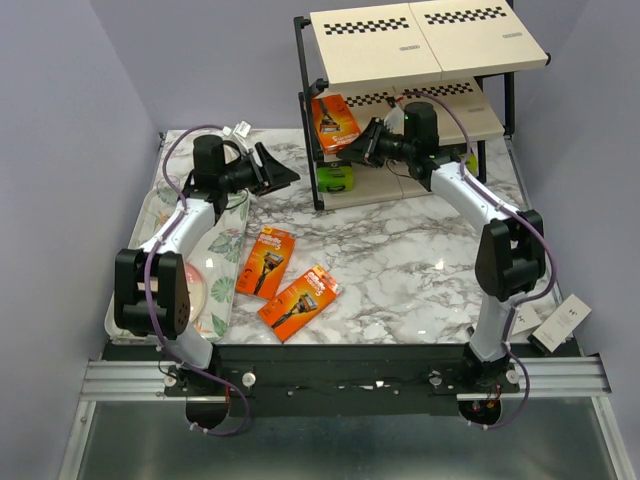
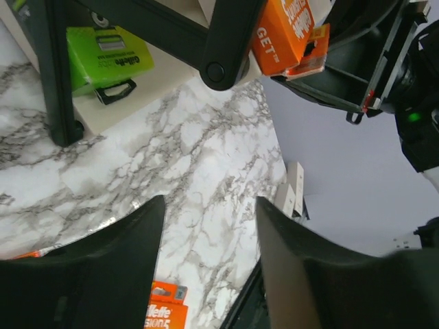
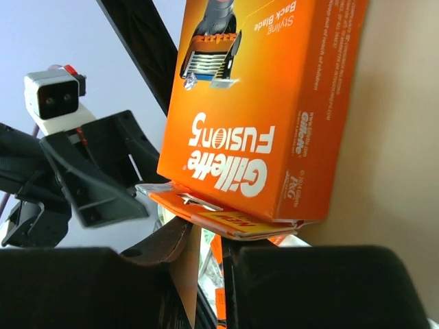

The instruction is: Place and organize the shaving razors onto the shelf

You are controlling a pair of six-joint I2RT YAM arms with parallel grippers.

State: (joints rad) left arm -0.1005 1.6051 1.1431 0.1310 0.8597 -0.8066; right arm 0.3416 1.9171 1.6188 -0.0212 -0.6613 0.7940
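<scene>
Two razor packs (image 1: 266,262) (image 1: 299,301) lie on the table (image 1: 410,265) before the shelf (image 1: 430,45), two other packs (image 1: 336,122) (image 1: 335,178) on it.

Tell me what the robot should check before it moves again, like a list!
1. Right tool pinching the held orange pack: ok, it grips the bottom flap.
2. Held orange pack against the middle board of the shelf: ok. Resting steady there: cannot tell.
3. Left tool open and empty: ok.
4. Left tool apart from the shelf frame: ok.
5. All packs put away: not ok. Two loose orange packs lie on the table.
</scene>
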